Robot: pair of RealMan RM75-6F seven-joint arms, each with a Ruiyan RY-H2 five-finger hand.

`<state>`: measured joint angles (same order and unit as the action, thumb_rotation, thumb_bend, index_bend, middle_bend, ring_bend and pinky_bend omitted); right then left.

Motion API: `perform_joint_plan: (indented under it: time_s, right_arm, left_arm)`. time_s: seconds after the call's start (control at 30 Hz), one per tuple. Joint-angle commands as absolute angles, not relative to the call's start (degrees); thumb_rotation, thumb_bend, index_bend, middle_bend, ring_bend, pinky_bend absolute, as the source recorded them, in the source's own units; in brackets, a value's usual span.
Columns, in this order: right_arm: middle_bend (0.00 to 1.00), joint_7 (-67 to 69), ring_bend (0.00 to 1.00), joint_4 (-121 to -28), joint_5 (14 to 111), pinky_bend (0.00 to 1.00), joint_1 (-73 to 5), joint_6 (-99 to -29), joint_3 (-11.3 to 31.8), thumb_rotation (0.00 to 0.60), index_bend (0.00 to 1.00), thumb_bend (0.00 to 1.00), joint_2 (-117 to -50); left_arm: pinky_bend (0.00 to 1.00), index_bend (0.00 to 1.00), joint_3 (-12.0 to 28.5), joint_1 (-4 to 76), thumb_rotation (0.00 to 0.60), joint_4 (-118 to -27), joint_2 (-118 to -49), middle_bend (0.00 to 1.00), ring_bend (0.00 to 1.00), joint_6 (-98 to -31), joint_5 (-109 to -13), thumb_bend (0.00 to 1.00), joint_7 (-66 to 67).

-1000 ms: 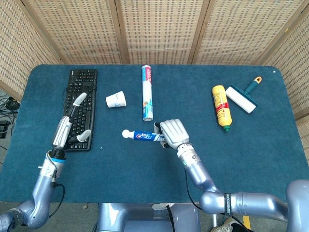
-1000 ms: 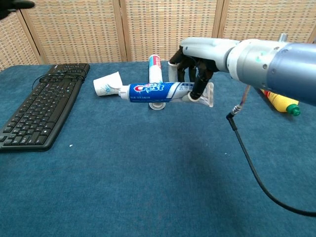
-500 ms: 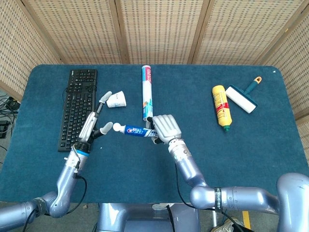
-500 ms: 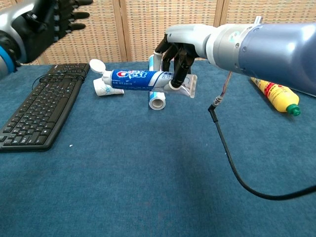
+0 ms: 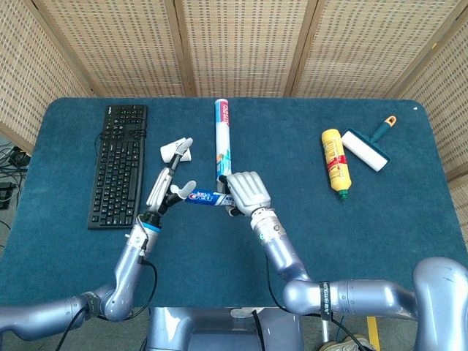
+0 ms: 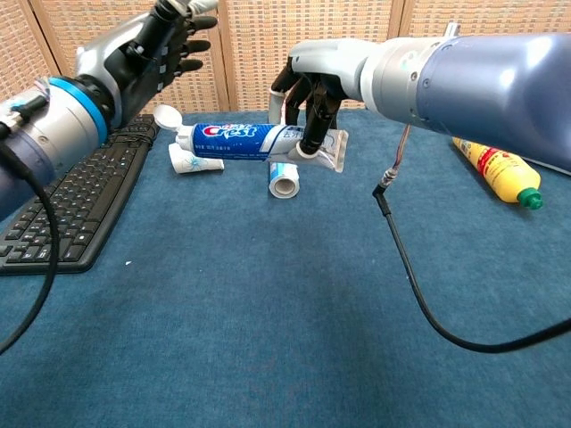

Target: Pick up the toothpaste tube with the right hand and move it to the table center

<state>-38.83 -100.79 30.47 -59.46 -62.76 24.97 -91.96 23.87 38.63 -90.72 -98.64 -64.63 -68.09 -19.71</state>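
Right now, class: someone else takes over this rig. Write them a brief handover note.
Right robot hand: holds the toothpaste tube by its crimped end, lifted off the blue table, roughly level.
Left robot hand: open, fingers spread near the tube's cap end; contact unclear.
Done: tube picked up.
Left: close the tube's open flip cap with the left hand.
Nearby: paper cup and long tube just behind.

Silver arms — blue wrist band on the left one only
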Motion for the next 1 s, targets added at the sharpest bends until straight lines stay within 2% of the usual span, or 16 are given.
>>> perform_joint_plan:
  time_s: [0.03, 0.53, 1.0]
  right_arm:
    - [0.74, -38.99, 0.63, -101.17, 30.72, 0.6, -59.85, -62.83, 24.26, 0.6, 0.76, 0.72, -91.57]
    - [0.74, -36.32, 0.63, -102.43, 30.78, 0.6, -60.38, -63.5, 23.6, 0.6, 0.76, 0.72, -90.14]
    - [0.74, -32.87, 0.63, -104.8, 30.57, 0.6, -60.07, -62.7, 24.06, 0.6, 0.76, 0.72, -87.11]
  left_arm:
    - [0.0, 0.0, 24.16, 39.6, 0.12, -89.76, -99.92, 0.0, 0.0, -64.21, -67.05, 0.0, -18.93]
    - [0.0, 0.0, 23.31, 40.66, 0.124, -86.13, -103.28, 0.0, 0.0, -64.02, -66.26, 0.0, -18.96]
    - [0.0, 0.0, 23.77, 39.12, 0.134, -84.9, -102.75, 0.0, 0.0, -64.72, -66.63, 0.0, -23.66]
